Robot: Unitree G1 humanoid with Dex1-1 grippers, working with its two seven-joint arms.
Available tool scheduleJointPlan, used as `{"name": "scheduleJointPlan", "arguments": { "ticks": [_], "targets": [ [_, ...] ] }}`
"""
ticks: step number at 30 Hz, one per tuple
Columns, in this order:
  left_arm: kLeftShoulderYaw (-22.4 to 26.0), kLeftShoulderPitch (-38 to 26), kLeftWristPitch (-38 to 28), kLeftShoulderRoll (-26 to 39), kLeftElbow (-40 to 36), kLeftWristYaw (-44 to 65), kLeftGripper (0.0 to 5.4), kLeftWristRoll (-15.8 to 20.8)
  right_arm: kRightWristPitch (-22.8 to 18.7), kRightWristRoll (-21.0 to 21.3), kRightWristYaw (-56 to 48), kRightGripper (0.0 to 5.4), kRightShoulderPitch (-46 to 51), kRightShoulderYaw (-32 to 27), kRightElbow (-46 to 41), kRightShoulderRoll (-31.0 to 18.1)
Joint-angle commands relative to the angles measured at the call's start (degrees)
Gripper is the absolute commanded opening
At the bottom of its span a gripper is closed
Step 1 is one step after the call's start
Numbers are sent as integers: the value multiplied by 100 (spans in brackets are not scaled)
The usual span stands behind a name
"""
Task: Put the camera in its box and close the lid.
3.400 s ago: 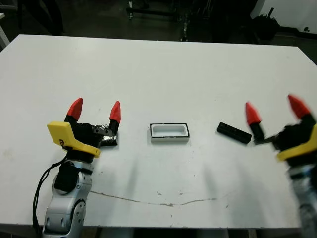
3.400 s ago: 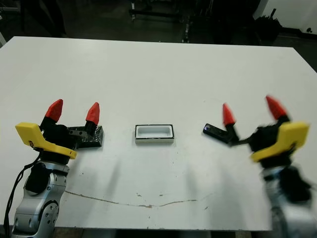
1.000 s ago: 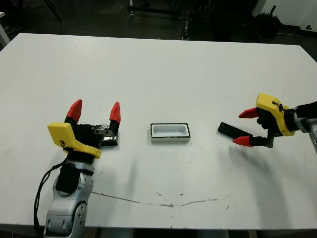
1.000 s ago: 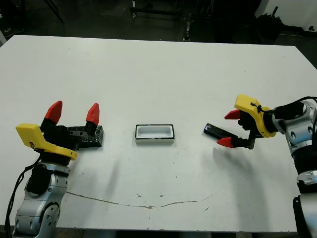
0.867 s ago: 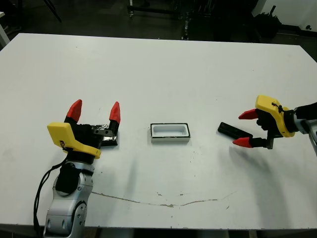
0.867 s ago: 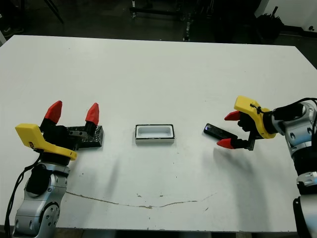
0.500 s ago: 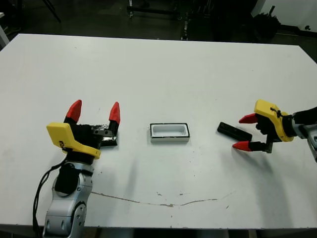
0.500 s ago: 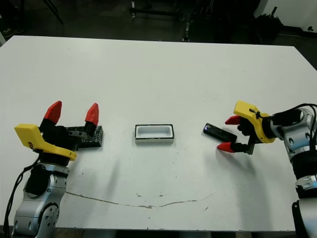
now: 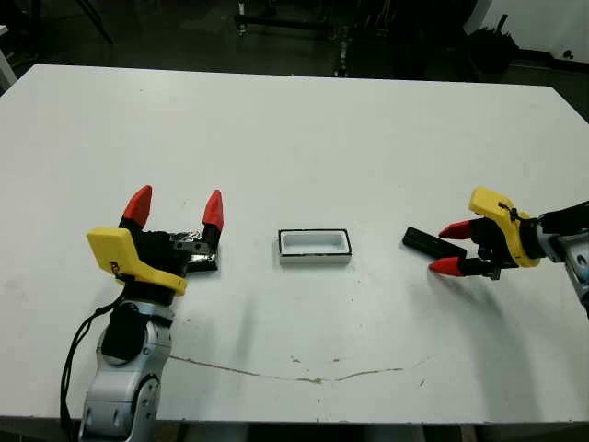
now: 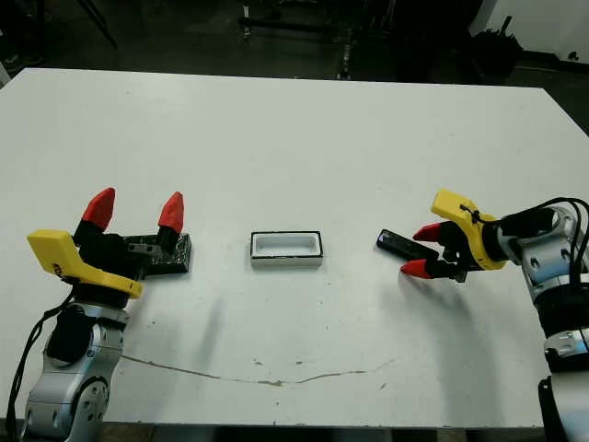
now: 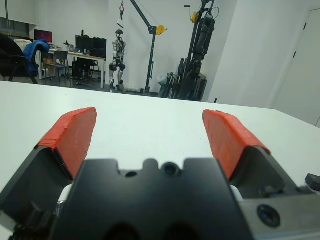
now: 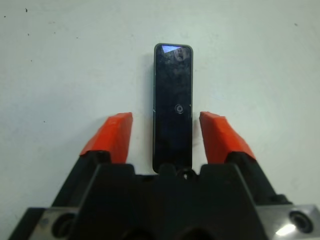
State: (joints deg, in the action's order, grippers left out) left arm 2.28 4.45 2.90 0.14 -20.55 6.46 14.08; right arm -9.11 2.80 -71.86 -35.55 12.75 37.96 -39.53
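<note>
The camera, a slim black bar, lies flat on the white table right of centre. My right gripper is open and reaches in from the right, low over the table. In the right wrist view the camera lies lengthwise between the two red fingers, with a gap on each side. The box, white-lined with a black rim, sits open at the table's middle. At the left, my left gripper stands open, fingers up, in front of the lid, which it partly hides.
A thin dark scratch runs along the table near its front edge. Beyond the far edge the floor is dark, with stands. The left wrist view looks across the table to lab equipment.
My right gripper has slid left toward the camera, and its fingers now straddle the camera's right end with a narrower gap. Left gripper, lid and box have not moved.
</note>
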Motion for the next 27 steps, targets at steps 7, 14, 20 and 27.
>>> {"name": "scheduleJointPlan", "arguments": {
  "ticks": [7, 14, 20, 27],
  "targets": [
    [33, 85, 67, 36, -35, -10, 540, -2, -116, 139, -5, 216, 158, 189, 293, 145],
    [31, 77, 64, 50, -36, -62, 540, -70, -44, 123, -156, 168, 165, 242, 271, 159],
    [38, 76, 82, 32, -41, -60, 540, -15, -144, 178, -137, 168, 211, 302, -3, 111],
    [54, 73, 71, 58, -24, -18, 540, 24, -390, -102, -262, 168, 102, 78, -558, 59]
  ]
}}
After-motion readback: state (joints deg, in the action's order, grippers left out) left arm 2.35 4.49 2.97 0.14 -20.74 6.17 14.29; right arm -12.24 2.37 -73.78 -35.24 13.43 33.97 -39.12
